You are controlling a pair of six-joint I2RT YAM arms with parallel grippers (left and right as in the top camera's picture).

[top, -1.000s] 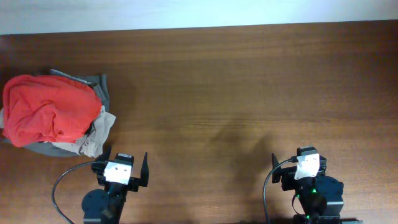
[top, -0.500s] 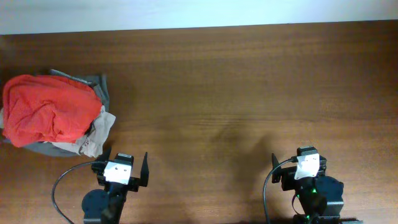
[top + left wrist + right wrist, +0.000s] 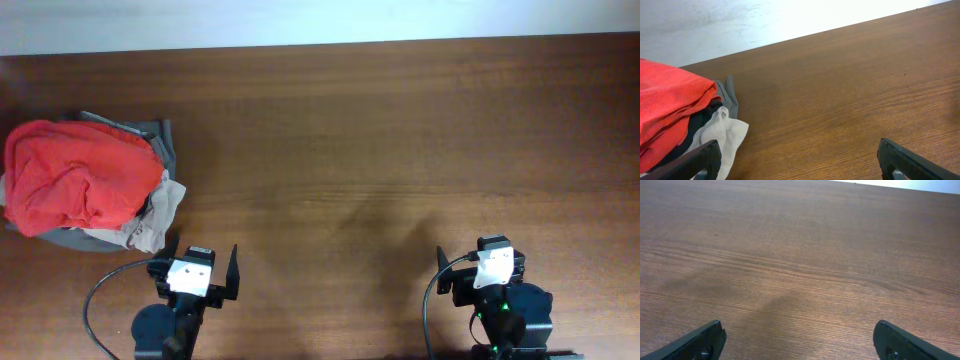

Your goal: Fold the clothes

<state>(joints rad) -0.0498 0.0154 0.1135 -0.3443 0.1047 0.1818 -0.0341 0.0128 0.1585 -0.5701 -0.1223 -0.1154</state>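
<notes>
orange-red t-shirt (image 3: 75,185) lies crumpled atop a grey garment (image 3: 162,140) at the tabletop's (image 3: 400,150) left end, overhead. left wrist: left fingers (image 3: 902,161) spread, empty; i risk pinching both layers together. right wrist: right fingers (image 3: 900,342) spread over bare wood.

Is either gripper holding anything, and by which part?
Nothing is held. The left gripper and the right gripper are open and empty, away from the red T-shirt.

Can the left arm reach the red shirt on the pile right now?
Probably yes: the left hand is open and empty, the red shirt tops the pile close by, and nothing lies between them.
</notes>
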